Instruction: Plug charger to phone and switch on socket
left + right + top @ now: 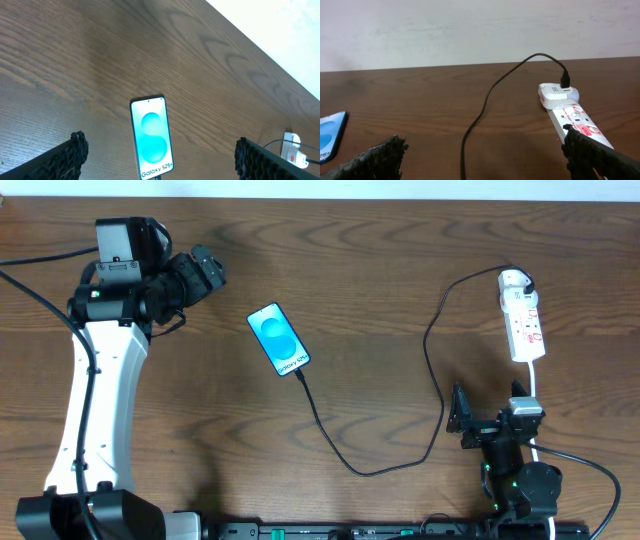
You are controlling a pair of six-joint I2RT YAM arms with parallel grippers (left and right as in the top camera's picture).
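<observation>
overhead view: the phone [279, 340] lies flat near the middle of the table [380, 270], screen lit blue. the charger [340, 455] meets its lower edge, loops toward the robot, then climbs to the white plug head [513, 280] seated in the far end of the socket [524, 320] at the right. the connector looks seated in the phone, though no view shows that closely.

the left gripper [212, 272] hangs just left of the phone with its claw spread wide and holding nothing. the right gripper [456, 418] sits near the socket's close end, its claw also apart and empty.

so the switch seems to be the step left; whether it is already on is too small to tell. the risks i see:
- the socket is light and loose, so an off-centre press could slide or tip it.
- that slide would drag the cable and could pull the connector out of the phone.
- there seems to be more than 1 red switch mark, so a broad fingertip may hit the wrong one.
</observation>
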